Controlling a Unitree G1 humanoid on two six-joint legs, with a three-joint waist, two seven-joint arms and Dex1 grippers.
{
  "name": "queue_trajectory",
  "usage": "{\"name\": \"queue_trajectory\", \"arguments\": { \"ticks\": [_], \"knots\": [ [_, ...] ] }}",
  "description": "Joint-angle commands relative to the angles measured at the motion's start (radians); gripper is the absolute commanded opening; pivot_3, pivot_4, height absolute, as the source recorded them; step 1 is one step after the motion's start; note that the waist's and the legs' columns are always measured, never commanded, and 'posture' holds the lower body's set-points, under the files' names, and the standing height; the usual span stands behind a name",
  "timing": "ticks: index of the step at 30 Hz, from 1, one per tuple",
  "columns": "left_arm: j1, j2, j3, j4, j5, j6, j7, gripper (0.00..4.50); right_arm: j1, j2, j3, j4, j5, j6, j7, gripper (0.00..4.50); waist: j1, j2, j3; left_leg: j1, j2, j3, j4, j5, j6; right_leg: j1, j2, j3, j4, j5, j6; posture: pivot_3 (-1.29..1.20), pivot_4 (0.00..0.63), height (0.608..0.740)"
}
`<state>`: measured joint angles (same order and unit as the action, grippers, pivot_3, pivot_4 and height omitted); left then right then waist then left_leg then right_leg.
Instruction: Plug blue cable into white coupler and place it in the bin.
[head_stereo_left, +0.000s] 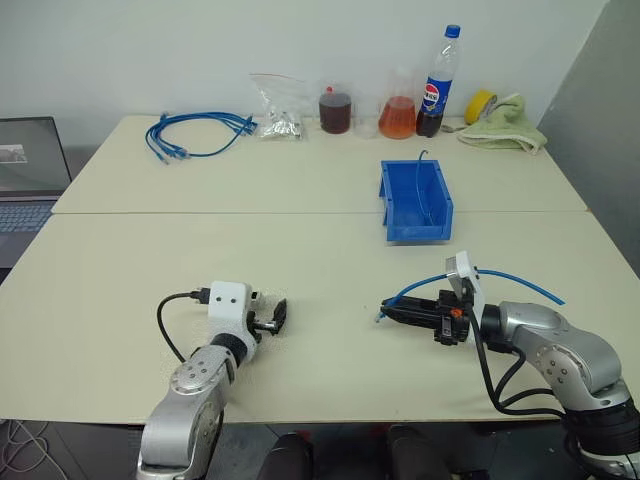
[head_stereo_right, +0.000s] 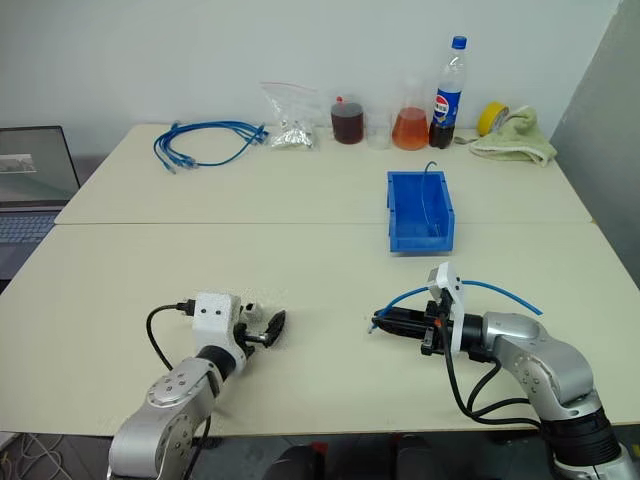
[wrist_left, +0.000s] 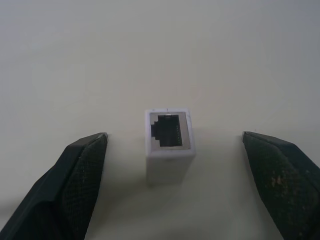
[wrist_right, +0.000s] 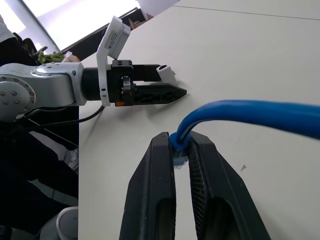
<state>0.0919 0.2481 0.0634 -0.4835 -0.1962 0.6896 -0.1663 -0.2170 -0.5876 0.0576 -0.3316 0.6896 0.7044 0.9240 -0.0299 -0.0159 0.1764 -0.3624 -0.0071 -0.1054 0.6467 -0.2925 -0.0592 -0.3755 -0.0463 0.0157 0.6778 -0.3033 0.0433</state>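
Head views: I judge mating not done; blue cable (head_stereo_left: 500, 274) unplugged, bin (head_stereo_left: 415, 200) at far right centre awaits assembly. Right gripper (head_stereo_left: 385, 312), near right, points left, level.

Left wrist view: left gripper (wrist_left: 175, 150) wide open, holding nothing; white coupler (wrist_left: 169, 145) rests on table (wrist_left: 160, 50) between fingers, untouched, socket facing camera.

Right wrist view: right gripper clamped on blue cable at plug end, facing left gripper. Remaining: regrasp coupler, insert plug, bin it.

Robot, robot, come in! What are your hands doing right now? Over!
Left gripper jaws open, white coupler standing loose between them. Right gripper shut on blue cable. Not plugged. Bin beyond, nothing blocking.
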Motion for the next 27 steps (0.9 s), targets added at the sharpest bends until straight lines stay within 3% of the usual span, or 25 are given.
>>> {"name": "queue_trajectory", "arguments": {
  "ticks": [1,14,19,27],
  "knots": [
    [0.029,0.034,0.002,-0.002,0.012,-0.073,-0.043,4.5,-0.01,-0.002,-0.02,-0.028,0.014,-0.013,0.009,0.11,0.001,0.0,0.0,0.0,0.0,0.0,0.0,0.0,0.0,0.0,0.0,0.0,0.0,0.0,0.0,0.0,0.15,0.74],
    [0.144,0.126,0.008,-0.043,0.0,-0.203,-0.167,4.5,-0.006,-0.011,-0.03,-0.039,0.011,-0.02,0.01,0.11,0.003,0.0,0.0,-0.001,0.0,0.0,-0.001,0.0,0.0,0.0,0.0,0.0,-0.002,0.0,0.0,0.0,0.15,0.74],
    [0.193,0.238,0.101,-0.027,-0.09,-0.276,-0.345,4.5,-0.012,-0.011,-0.025,-0.049,0.013,-0.018,0.011,0.11,0.002,0.0,0.001,-0.001,0.001,0.0,-0.001,0.0,0.0,-0.001,0.0,0.0,-0.002,0.0,0.0,0.0,0.15,0.74],
    [0.047,0.466,0.17,0.172,-0.178,-0.301,-0.625,4.5,-0.018,-0.018,-0.003,-0.063,0.016,-0.001,0.026,0.11,0.004,-0.001,0.002,-0.002,0.0,-0.001,-0.001,0.0,0.0,-0.001,0.0,-0.002,-0.002,0.0,0.0,0.0,0.15,0.74]
  ]
}}
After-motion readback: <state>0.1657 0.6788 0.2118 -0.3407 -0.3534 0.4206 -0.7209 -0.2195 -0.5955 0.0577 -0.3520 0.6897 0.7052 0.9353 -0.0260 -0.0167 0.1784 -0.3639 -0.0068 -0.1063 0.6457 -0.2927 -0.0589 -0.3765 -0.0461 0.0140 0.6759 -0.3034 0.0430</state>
